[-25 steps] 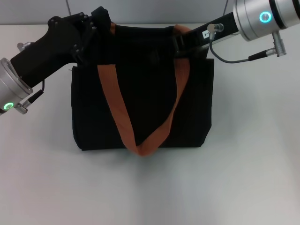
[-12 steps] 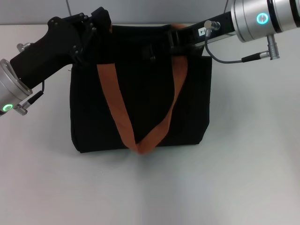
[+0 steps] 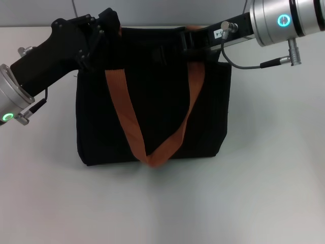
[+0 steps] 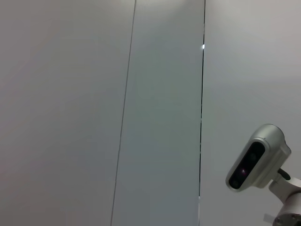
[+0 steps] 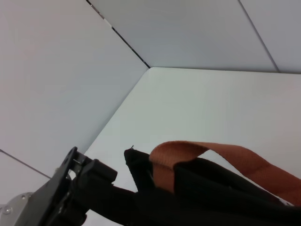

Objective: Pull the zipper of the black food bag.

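Spanning the far top edge of the black food bag, the zip line runs left to right: left gripper holds the left corner, right gripper sits mid-edge, nearer the hidden zipper; finger states cannot be determined.

- food bag lies on the worktop, roughly centre, its top edge toward the far side
- strap lies across the bag's upper face, loop end pointing to the near edge
- left tool at the bag's far-left corner
- right tool reaches in from the right, over the far top edge, beside the strap's right leg
- wall behind the worktop
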Robot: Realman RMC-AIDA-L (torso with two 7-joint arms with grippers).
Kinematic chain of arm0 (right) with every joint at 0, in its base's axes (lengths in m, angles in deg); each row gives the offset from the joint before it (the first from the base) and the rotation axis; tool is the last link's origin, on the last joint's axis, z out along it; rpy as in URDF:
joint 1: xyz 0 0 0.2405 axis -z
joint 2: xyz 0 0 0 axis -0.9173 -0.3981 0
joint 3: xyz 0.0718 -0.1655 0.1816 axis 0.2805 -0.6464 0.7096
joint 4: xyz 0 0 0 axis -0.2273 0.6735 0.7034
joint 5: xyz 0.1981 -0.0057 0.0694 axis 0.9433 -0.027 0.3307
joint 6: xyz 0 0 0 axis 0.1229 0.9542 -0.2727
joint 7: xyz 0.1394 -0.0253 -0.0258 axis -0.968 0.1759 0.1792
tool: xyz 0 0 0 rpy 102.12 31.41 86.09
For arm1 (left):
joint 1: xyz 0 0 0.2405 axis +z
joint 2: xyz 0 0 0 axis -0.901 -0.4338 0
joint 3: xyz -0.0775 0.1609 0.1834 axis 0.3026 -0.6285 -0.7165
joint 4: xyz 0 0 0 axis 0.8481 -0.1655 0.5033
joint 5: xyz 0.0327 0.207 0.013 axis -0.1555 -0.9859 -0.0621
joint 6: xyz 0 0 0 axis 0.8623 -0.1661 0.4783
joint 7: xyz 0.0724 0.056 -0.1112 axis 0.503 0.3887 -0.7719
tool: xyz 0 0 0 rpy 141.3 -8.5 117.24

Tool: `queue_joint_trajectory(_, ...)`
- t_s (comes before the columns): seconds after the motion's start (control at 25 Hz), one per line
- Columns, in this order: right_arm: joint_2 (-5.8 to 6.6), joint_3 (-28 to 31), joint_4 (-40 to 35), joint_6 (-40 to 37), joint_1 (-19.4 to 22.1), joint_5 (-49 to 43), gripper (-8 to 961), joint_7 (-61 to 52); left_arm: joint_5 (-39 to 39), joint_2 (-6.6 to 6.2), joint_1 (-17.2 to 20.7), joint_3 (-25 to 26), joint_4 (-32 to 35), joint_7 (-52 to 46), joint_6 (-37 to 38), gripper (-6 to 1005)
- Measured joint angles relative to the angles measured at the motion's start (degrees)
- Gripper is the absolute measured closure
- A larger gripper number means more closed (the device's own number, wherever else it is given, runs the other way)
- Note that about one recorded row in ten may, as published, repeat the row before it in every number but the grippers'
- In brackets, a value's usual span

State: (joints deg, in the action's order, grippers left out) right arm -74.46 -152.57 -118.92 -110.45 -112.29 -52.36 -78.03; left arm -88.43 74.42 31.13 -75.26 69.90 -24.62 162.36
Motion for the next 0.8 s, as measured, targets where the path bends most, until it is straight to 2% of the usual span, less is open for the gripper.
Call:
queue_joint_trajectory(0.48, -0.08, -1.95, -0.64, 1.59, 0.17, -0.27, 742, 2.29, -0.01, 0.00, 0.20, 0.31, -0.16, -0.20, 0.49, 848)
queue_joint_trajectory(0.56, -0.13, -1.96, -1.98, 1.89, 0.68, -1.13, 888, 2.30, 0.00, 0.00, 0.28, 0.33, -0.16, -0.21, 0.54, 847)
queue_joint_trajectory(0.8, -0.28, -1.81, -9.67, 1.55, 4.51, -6.51, 956, 0.14, -0.01, -0.05, 0.72, 0.45, -0.16, -0.27, 0.73, 844)
